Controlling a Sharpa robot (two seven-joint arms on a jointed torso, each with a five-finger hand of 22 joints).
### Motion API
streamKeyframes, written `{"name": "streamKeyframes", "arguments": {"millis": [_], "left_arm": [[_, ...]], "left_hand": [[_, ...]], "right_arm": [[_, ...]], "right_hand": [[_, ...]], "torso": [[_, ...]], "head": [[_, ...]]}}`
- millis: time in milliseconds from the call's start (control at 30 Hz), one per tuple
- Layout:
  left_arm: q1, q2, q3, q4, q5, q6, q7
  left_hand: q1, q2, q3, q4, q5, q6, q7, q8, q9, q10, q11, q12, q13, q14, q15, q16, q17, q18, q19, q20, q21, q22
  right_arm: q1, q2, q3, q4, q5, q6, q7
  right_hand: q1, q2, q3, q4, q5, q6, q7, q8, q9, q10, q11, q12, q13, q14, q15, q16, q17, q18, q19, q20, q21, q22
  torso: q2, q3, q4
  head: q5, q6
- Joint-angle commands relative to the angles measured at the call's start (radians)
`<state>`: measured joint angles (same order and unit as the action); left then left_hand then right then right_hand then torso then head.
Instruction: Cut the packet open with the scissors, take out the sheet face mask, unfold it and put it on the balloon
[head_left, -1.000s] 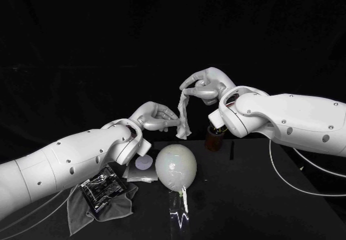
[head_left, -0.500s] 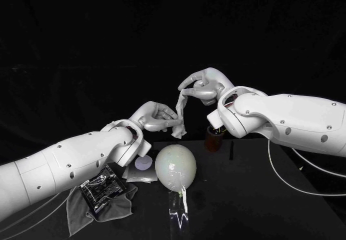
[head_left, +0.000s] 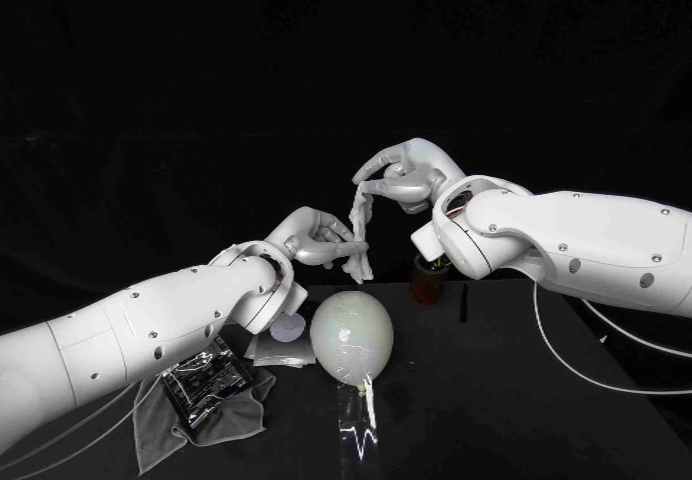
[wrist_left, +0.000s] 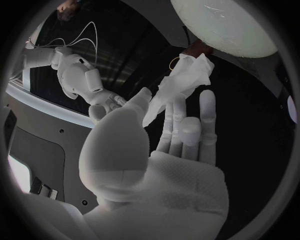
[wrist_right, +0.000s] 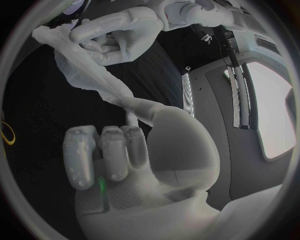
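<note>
The white sheet mask (head_left: 361, 225) hangs as a crumpled, twisted strip above the table. My right hand (head_left: 404, 172) pinches its top end. My left hand (head_left: 320, 240) grips it lower down, with the strip's tail hanging just below the fingers. The right wrist view shows the mask (wrist_right: 94, 75) running from my right hand (wrist_right: 119, 150) to the left hand (wrist_right: 125, 30). In the left wrist view the mask (wrist_left: 181, 82) passes my left hand (wrist_left: 169, 145). The pale balloon (head_left: 352, 333) lies on the table right under the mask. The cut packet (head_left: 209, 375) lies at the front left.
A grey cloth (head_left: 195, 420) lies under the packet. A silvery scrap (head_left: 278, 348) sits left of the balloon. A brown object (head_left: 428, 282) stands behind the balloon under my right arm. A clear strip (head_left: 356, 425) trails from the balloon's neck towards the front.
My left hand has barely moved, and my right hand has drifted slightly left. Both hands still hold the mask.
</note>
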<state>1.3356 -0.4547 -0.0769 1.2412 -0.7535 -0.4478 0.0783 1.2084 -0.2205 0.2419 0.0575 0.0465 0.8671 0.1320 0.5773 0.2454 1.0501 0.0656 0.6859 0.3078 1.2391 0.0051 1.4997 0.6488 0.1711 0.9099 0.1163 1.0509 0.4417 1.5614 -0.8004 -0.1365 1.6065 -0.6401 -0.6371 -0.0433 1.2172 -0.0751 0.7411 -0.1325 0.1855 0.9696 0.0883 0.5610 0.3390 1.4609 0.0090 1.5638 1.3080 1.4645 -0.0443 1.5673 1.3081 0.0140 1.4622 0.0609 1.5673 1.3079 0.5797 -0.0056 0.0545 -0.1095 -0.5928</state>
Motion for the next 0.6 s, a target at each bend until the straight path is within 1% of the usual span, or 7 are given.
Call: {"name": "streamKeyframes", "arguments": {"millis": [33, 200, 267, 367, 433, 533, 600], "left_arm": [[0.001, 0.005, 0.001, 0.002, -0.027, -0.017, -0.040], [0.001, 0.010, 0.001, 0.002, -0.030, -0.023, -0.046], [0.001, 0.013, 0.001, 0.001, -0.031, -0.027, -0.050], [0.001, 0.015, 0.001, -0.001, -0.035, -0.030, -0.052], [0.001, 0.016, 0.001, -0.001, -0.042, -0.032, -0.052], [0.001, 0.015, 0.001, 0.002, -0.057, -0.035, -0.050], [0.001, 0.013, 0.001, 0.004, -0.063, -0.038, -0.047]], "left_hand": [[0.017, 0.010, -0.018, 0.018, 0.001, 0.017, -0.009, 0.012, 0.005, 0.011, -0.010, 0.020, 0.011, 0.032, -0.006, 0.011, 0.056, 0.014, 0.013, -0.006, 0.003, -0.001], [0.024, 0.006, -0.046, 0.043, 0.001, 0.008, -0.008, 0.008, 0.004, 0.000, -0.008, 0.028, 0.015, 0.051, -0.008, 0.017, 0.092, 0.013, 0.022, -0.011, 0.007, 0.000], [0.013, 0.002, -0.085, 0.073, 0.001, -0.002, -0.003, 0.006, 0.003, -0.011, -0.004, 0.033, 0.019, 0.053, -0.004, 0.018, 0.094, 0.012, 0.024, -0.012, 0.008, 0.000], [0.028, 0.011, -0.133, 0.104, 0.001, -0.011, 0.001, 0.007, 0.004, -0.025, 0.001, 0.042, 0.025, 0.052, 0.000, 0.017, 0.093, 0.011, 0.024, -0.010, 0.008, 0.000], [0.071, 0.028, -0.154, 0.116, 0.002, -0.013, 0.002, 0.011, 0.006, -0.032, 0.000, 0.052, 0.030, 0.051, 0.000, 0.017, 0.092, 0.012, 0.023, -0.009, 0.008, -0.001], [0.211, 0.076, -0.086, 0.072, 0.003, -0.013, -0.005, 0.010, 0.005, -0.046, -0.009, 0.046, 0.025, 0.052, -0.010, 0.016, 0.095, 0.013, 0.023, -0.011, 0.010, 0.000], [0.272, 0.093, -0.037, 0.052, 0.003, -0.007, -0.008, 0.006, 0.001, -0.051, -0.012, 0.035, 0.017, 0.051, -0.012, 0.015, 0.094, 0.013, 0.022, -0.015, 0.013, 0.001]], "right_arm": [[0.001, 0.003, 0.001, -0.001, -0.012, -0.001, 0.007], [0.001, 0.007, 0.001, -0.004, -0.012, -0.001, 0.006], [0.001, 0.009, 0.001, -0.005, -0.012, -0.001, 0.005], [0.001, 0.012, 0.001, -0.007, -0.014, 0.000, 0.003], [0.001, 0.013, 0.001, -0.009, -0.015, 0.000, 0.002], [0.001, 0.014, 0.001, -0.011, -0.016, -0.001, 0.001], [0.001, 0.014, 0.001, -0.013, -0.016, -0.001, 0.000]], "right_hand": [[-0.005, 0.006, -0.001, -0.006, -0.006, 0.003, 0.002, 0.003, 0.001, 0.110, 0.002, 0.007, 0.263, 0.106, -0.006, 0.003, 0.263, -0.014, 0.109, -0.001, 0.003, 0.263], [-0.005, 0.007, 0.000, -0.006, -0.006, 0.003, 0.002, 0.003, 0.001, 0.110, 0.002, 0.007, 0.263, 0.106, -0.006, 0.003, 0.263, -0.014, 0.109, -0.001, 0.003, 0.263], [-0.005, 0.007, 0.000, -0.006, -0.005, 0.003, 0.002, 0.003, 0.001, 0.110, 0.002, 0.007, 0.263, 0.106, -0.006, 0.003, 0.263, -0.014, 0.109, -0.001, 0.003, 0.263], [-0.005, 0.007, 0.000, -0.006, -0.005, 0.003, 0.002, 0.003, 0.001, 0.110, 0.002, 0.007, 0.263, 0.106, -0.006, 0.003, 0.263, -0.014, 0.109, -0.001, 0.003, 0.263], [-0.005, 0.007, 0.000, -0.006, -0.005, 0.003, 0.002, 0.003, 0.001, 0.110, 0.002, 0.007, 0.263, 0.106, -0.006, 0.003, 0.263, -0.014, 0.109, -0.001, 0.003, 0.263], [-0.005, 0.007, 0.000, -0.006, -0.005, 0.003, 0.002, 0.003, 0.001, 0.110, 0.002, 0.007, 0.263, 0.106, -0.006, 0.003, 0.263, -0.014, 0.109, -0.001, 0.003, 0.263], [-0.005, 0.007, 0.000, -0.006, -0.005, 0.003, 0.002, 0.003, 0.001, 0.110, 0.002, 0.007, 0.263, 0.106, -0.006, 0.003, 0.263, -0.014, 0.109, -0.001, 0.003, 0.263]], "torso": [[0.000, 0.0005, 0.0008], [0.001, 0.0001, 0.0001], [0.001, -0.0003, -0.0001], [0.001, -0.0002, 0.0006], [0.001, -0.0001, 0.0007], [0.001, 0.0000, 0.0008], [0.001, -0.0001, 0.0004]], "head": [[0.000, -0.001], [0.000, 0.000], [-0.001, 0.000], [0.000, 0.001], [0.000, 0.000], [-0.001, -0.002], [-0.002, -0.002]]}}
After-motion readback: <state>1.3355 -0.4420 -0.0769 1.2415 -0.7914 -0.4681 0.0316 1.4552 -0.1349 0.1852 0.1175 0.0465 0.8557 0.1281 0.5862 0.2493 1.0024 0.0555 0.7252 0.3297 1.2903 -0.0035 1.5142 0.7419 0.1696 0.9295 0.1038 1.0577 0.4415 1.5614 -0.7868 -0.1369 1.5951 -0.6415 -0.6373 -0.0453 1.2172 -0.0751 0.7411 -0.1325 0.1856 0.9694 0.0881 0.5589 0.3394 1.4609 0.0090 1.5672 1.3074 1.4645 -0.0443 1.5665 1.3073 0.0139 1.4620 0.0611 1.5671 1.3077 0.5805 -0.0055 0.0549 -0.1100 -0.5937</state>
